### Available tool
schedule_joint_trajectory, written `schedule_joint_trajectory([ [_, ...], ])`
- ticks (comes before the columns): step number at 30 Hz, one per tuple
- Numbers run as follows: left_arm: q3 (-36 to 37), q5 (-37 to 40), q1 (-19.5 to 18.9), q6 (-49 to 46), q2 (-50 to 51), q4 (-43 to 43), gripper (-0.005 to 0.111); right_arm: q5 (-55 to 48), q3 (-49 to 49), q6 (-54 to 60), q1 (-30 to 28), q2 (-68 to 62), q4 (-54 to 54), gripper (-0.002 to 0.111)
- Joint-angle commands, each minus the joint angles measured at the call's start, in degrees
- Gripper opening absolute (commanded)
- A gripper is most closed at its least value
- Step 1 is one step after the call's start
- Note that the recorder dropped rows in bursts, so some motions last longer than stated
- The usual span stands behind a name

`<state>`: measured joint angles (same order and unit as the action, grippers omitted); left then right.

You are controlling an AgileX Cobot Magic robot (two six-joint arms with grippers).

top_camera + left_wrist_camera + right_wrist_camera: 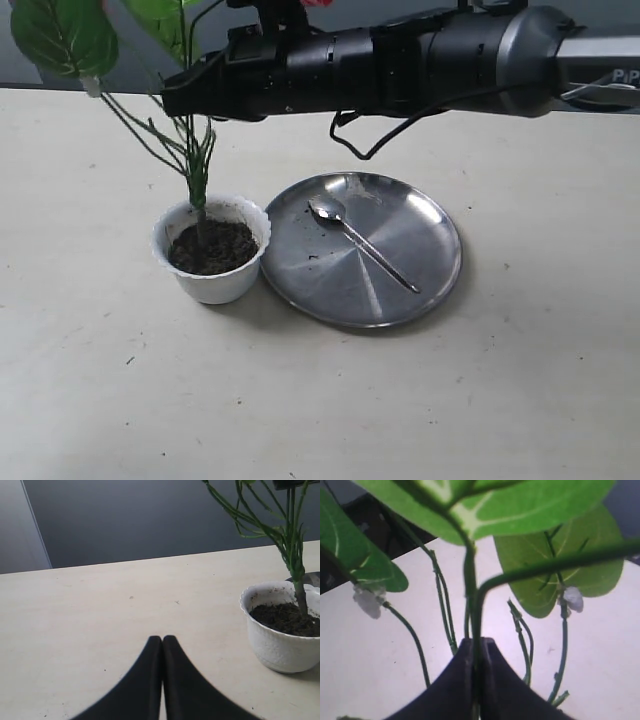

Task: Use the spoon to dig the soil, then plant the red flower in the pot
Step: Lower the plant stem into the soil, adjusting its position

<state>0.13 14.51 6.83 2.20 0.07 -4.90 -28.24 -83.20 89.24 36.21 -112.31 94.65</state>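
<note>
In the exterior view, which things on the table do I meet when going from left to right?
pot with soil and the flower stem → spoon → plate right rim

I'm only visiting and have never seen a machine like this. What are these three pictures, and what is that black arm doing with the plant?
It is a robot with two arms, each ending in a gripper. One picture looks at the table from outside; the other two come from cameras on the wrists. On the table stand a white pot of soil and a steel plate with a spoon lying on it. The right gripper, reaching across, is pinched on a stem of the flower, whose base stands in the soil. The left gripper is shut, holding nothing, near the pot.
</note>
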Motion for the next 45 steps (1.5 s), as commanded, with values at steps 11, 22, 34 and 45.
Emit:
schedule_joint_trajectory([
  [11,-0.1,-0.8,0.3,0.2,-0.1,0.1,0.001,-2.0,0.1,-1.1,-0.1,4.9,-1.8,0.000],
  [22,-0.1,-0.8,0.3,0.2,-0.1,0.1,0.001,-2.5,7.5,10.1,-0.9,8.4,5.3,0.000],
  [34,-0.1,-0.8,0.3,0.2,-0.1,0.1,0.001,-5.6,12.8,30.6,-0.8,6.7,5.3,0.000],
  [45,-0.1,-0.8,0.3,0.2,-0.1,0.1,0.001,-4.0,10.9,30.7,-0.8,6.4,5.3,0.000],
])
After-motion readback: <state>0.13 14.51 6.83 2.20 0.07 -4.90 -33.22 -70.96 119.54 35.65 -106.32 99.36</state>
